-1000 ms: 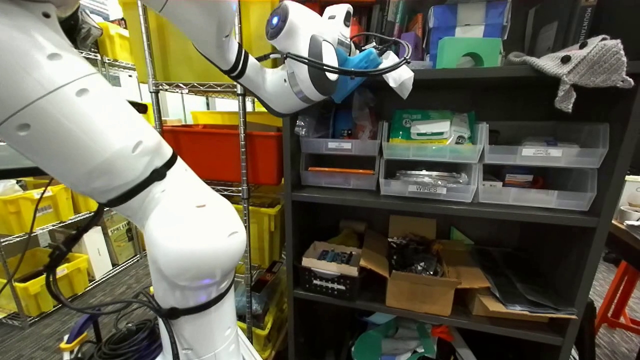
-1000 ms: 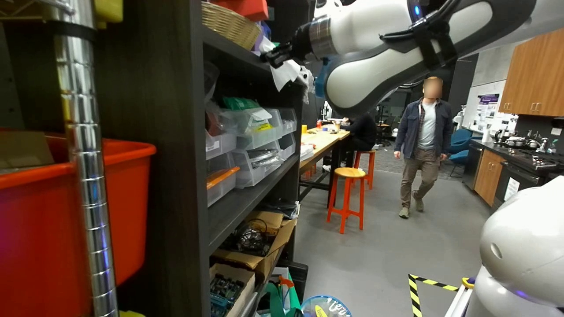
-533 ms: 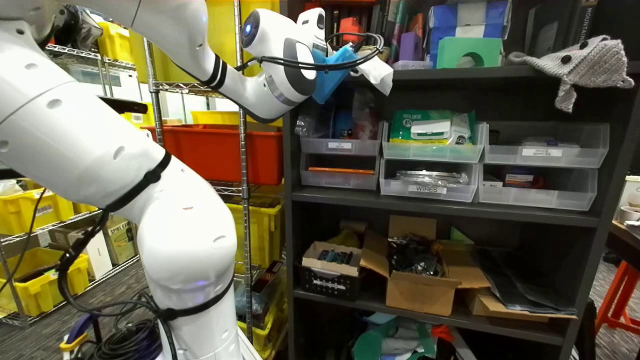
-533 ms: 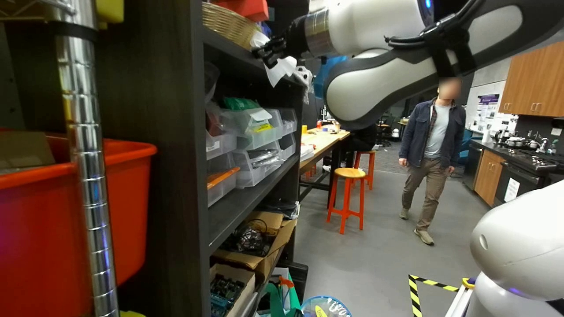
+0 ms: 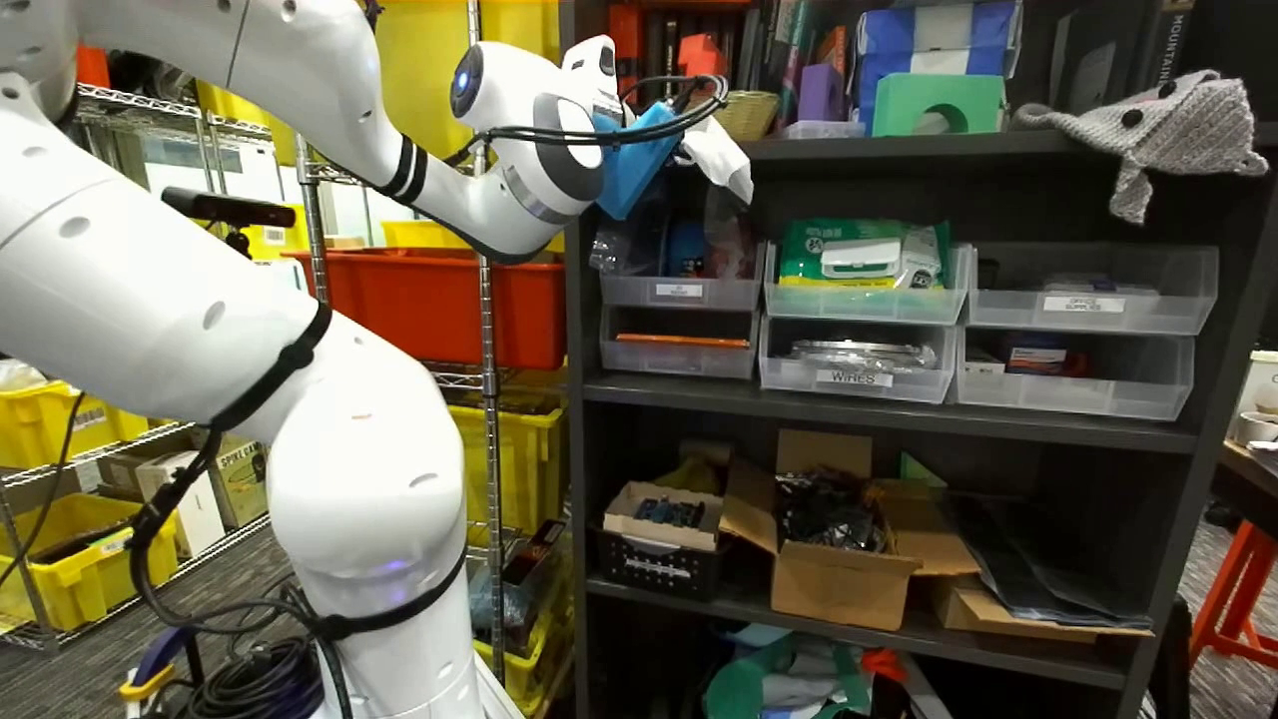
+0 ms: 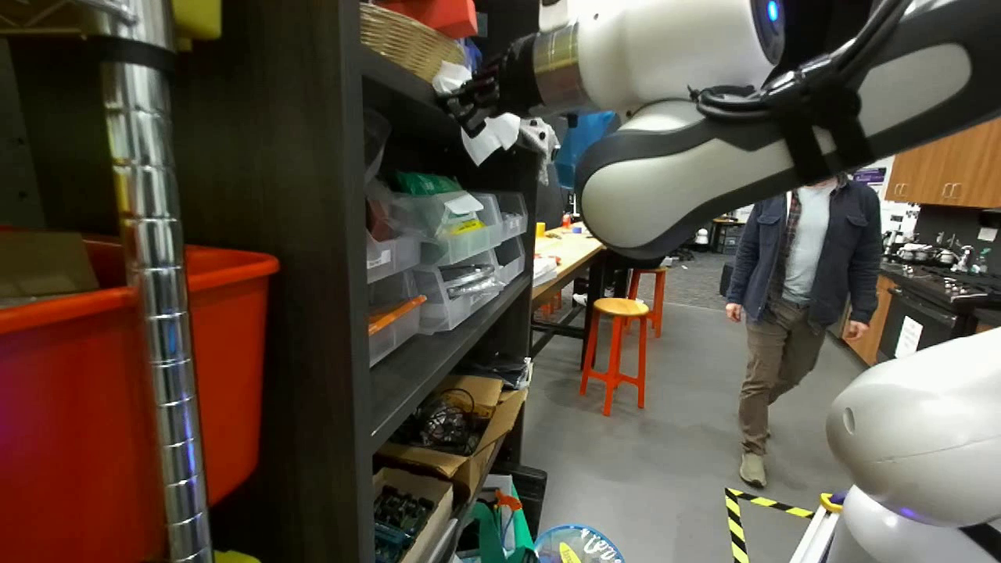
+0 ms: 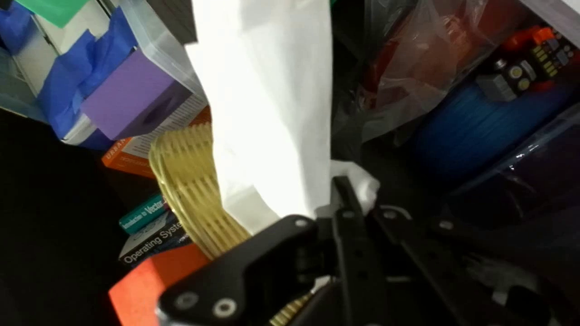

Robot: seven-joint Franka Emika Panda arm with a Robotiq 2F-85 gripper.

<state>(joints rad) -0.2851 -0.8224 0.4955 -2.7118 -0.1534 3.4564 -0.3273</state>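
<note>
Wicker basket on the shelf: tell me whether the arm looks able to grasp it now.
Probably not: the pincer is shut on the white sheet, which hides part of the wicker basket in the wrist view, though the basket looks close.

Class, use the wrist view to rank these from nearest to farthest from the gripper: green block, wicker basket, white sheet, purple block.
1. White sheet, pinched in the gripper.
2. Wicker basket, just left of the sheet in view.
3. Purple block, farther up and left.
4. Green block, near the top-left corner.
</note>
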